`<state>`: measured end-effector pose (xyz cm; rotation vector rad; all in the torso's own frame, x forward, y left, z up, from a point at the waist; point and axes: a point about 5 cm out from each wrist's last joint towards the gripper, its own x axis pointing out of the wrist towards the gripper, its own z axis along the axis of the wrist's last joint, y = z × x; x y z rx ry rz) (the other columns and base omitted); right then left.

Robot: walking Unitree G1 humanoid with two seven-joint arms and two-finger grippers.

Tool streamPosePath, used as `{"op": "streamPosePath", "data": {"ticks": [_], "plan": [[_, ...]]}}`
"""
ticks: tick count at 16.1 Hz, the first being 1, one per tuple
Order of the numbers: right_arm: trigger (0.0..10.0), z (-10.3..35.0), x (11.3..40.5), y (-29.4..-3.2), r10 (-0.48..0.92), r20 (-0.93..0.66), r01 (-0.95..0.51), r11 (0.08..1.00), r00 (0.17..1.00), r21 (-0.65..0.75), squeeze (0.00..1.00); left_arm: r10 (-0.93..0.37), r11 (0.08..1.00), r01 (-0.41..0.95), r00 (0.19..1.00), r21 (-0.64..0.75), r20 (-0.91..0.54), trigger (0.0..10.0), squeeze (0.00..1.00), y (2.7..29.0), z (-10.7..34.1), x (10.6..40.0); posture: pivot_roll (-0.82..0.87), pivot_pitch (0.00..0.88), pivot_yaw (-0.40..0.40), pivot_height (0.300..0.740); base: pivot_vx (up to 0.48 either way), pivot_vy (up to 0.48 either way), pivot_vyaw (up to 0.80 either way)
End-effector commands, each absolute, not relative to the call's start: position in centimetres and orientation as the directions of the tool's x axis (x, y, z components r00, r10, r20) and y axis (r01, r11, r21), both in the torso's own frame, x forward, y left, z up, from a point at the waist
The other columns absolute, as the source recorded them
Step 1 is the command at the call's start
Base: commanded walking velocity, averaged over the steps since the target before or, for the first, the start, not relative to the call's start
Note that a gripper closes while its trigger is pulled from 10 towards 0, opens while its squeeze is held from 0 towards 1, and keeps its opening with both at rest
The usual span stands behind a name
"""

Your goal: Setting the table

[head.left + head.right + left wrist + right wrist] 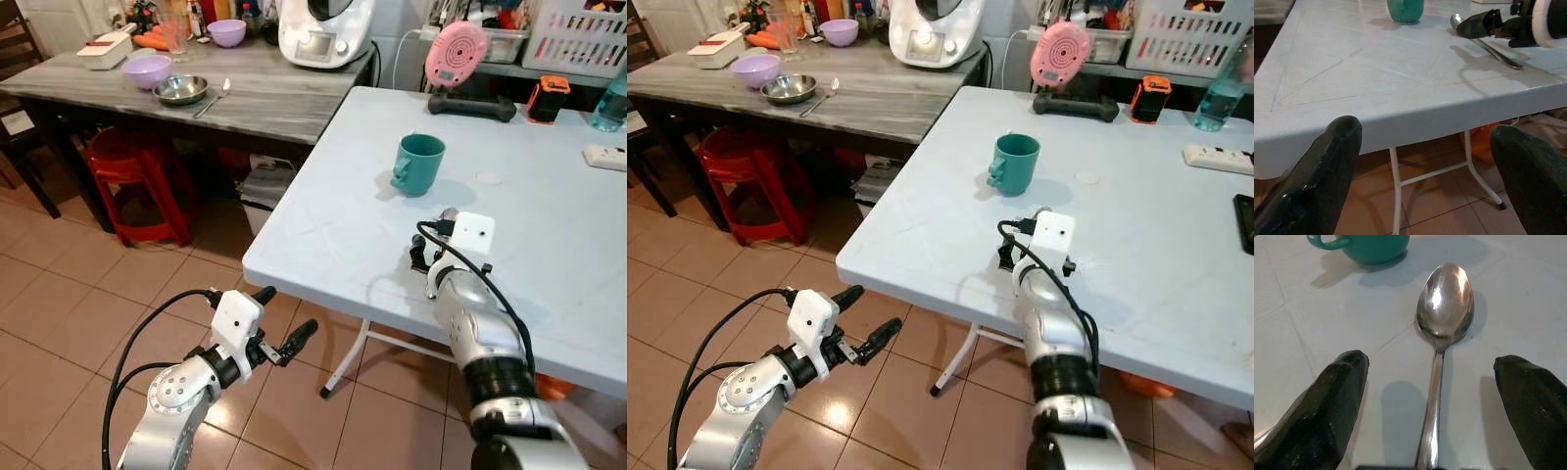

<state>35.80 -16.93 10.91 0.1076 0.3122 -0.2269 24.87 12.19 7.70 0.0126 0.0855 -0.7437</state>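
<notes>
A white folding table [323,235] stands on a tiled floor [59,323]. On it sits a teal mug [419,164], contents not visible. A metal spoon [1442,328] lies flat just beside the mug. The right gripper [1432,396] hovers over the spoon's handle, fingers apart. The left gripper [279,323] hangs below the table edge, fingers apart.

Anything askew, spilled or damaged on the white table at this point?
Nothing stands out. The green mug stands upright on the white table, the spoon lies flat between the open right gripper's fingers, and no spill shows.
</notes>
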Motion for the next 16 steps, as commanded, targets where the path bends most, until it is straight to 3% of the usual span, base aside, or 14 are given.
{"op": "streamPosePath", "data": {"ticks": [1,2,3,4,16], "plan": [[10.0,11.3,36.4,-16.9,-0.198,-0.306,0.223,0.973,0.931,0.051,0.00,-0.695,0.717,0.697,0.715,-0.010,-0.073,10.0,0.00,12.1,8.2,24.7,-0.04,0.049,0.033,0.740,0.000,0.000,0.00],[5.5,11.1,36.5,-17.0,-0.204,-0.320,0.229,0.972,0.925,0.043,0.00,-0.699,0.714,0.700,0.712,-0.007,-0.071,10.0,0.00,12.0,8.3,24.7,-0.04,0.042,0.028,0.740,0.000,0.000,0.00],[1.5,10.7,36.5,-17.0,-0.209,-0.335,0.235,0.971,0.919,0.038,0.00,-0.700,0.713,0.701,0.711,-0.005,-0.070,10.0,0.00,12.0,8.3,24.7,-0.04,0.041,0.025,0.740,0.000,0.000,0.00],[0.0,10.5,36.5,-17.1,-0.207,-0.341,0.232,0.972,0.917,0.032,0.00,-0.699,0.714,0.700,0.712,-0.005,-0.069,10.0,0.00,12.0,8.3,24.7,-0.03,0.039,0.024,0.740,0.000,0.000,0.00],[0.0,7.5,35.5,-18.3,-0.209,-0.415,0.242,0.970,0.885,0.028,0.00,-0.710,0.704,0.711,0.703,-0.003,-0.043,10.0,0.00,11.5,8.6,24.9,-0.04,0.033,0.018,0.740,0.000,0.000,0.00]]}}
